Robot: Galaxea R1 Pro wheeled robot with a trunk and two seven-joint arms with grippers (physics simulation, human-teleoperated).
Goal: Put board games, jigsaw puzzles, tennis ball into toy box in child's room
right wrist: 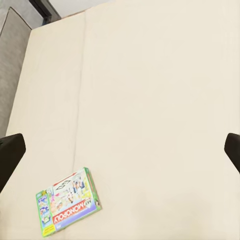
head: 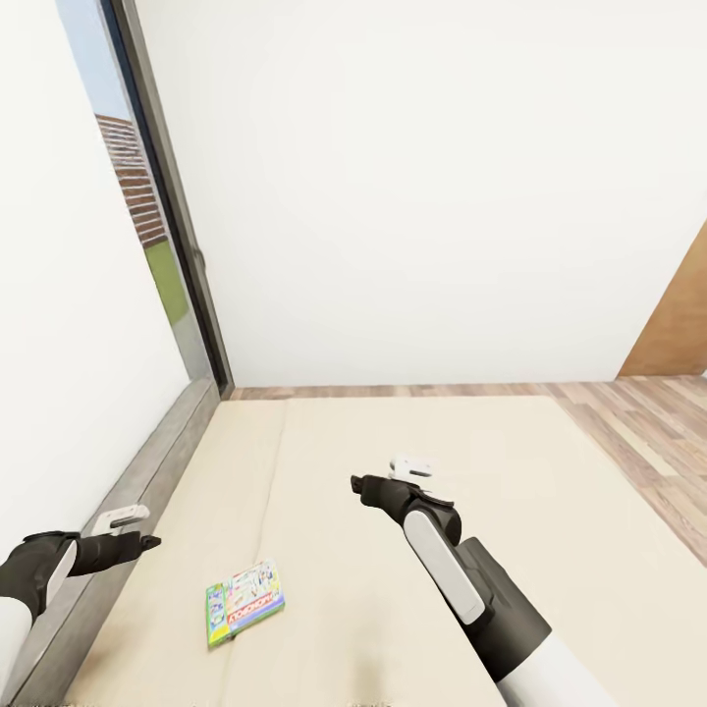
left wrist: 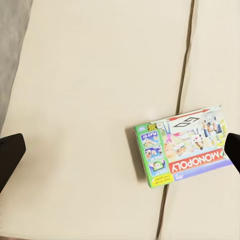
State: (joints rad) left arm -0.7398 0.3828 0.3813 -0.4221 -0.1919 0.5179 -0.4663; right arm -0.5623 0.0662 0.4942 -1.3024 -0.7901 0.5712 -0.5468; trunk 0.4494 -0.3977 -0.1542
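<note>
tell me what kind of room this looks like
Probably a bedroom: a beige bed mattress fills the foreground with a board game lying on it, beside a tall window, with wood flooring beyond.

Green-edged Monopoly board game flat on the beige bed, ungripped.

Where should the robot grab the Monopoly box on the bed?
Probably from above, across its short width. The Monopoly box lies flat on the bed, so only its thin edges offer grip. The left gripper hangs nearer it, fingers spread wide.
</note>
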